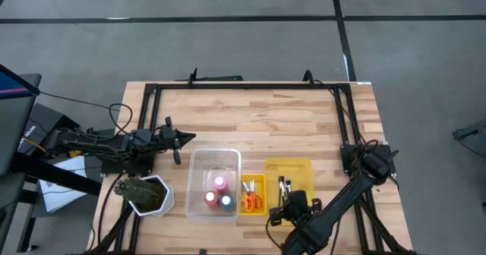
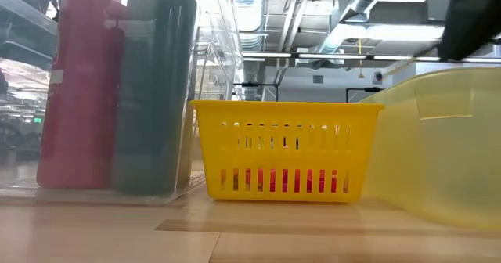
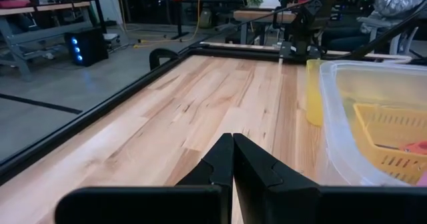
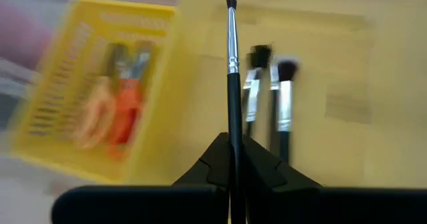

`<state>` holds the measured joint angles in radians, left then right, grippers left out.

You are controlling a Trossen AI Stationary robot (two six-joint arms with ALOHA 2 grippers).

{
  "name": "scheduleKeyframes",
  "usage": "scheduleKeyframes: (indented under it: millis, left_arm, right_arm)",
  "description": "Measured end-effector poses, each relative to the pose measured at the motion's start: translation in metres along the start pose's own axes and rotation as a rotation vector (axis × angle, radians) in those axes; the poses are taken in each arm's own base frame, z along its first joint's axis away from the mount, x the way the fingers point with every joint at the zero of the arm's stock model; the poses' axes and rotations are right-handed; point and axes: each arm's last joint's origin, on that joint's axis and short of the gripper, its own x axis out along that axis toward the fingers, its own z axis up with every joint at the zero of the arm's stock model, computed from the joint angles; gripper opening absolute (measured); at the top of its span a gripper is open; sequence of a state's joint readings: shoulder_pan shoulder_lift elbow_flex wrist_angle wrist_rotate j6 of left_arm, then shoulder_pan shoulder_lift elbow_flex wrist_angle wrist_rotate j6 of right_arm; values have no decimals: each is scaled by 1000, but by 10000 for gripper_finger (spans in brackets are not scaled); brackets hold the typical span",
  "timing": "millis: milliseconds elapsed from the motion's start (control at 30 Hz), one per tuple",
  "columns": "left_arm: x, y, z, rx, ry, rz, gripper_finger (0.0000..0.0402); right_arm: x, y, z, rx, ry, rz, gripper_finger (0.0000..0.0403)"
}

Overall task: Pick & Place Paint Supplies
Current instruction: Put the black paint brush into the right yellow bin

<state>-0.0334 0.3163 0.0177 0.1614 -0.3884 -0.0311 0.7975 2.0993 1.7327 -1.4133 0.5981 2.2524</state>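
The right gripper (image 4: pixel 233 159), clamping a thin dark-handled paintbrush (image 4: pixel 231 71) above the translucent yellow plastic bin (image 1: pixel 288 169), should lower before releasing; the left gripper (image 3: pixel 232 159) is closed, empty.

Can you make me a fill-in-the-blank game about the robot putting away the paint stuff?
1. The right claw is shut on a thin ____.
2. The paint bottles stand inside the ____ bin.
3. The scissors lie in a small ____ basket.
4. The left claw holds ____.

Missing words: paintbrush; clear; yellow; nothing
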Motion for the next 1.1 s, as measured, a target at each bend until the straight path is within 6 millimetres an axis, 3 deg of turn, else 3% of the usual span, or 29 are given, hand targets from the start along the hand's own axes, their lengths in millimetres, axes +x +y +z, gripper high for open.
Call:
scheduleKeyframes:
  millis: [233, 733, 1100]
  left_arm:
    - [1, 0, 0, 2, 6, 1, 0]
    - [1, 0, 0, 2, 6, 1, 0]
    - [1, 0, 0, 2, 6, 1, 0]
  right_arm:
    - [28, -11, -11, -14, -22, -27, 8]
    - [61, -26, -25, 1, -40, 22, 8]
    - [65, -27, -25, 2, -50, 25, 8]
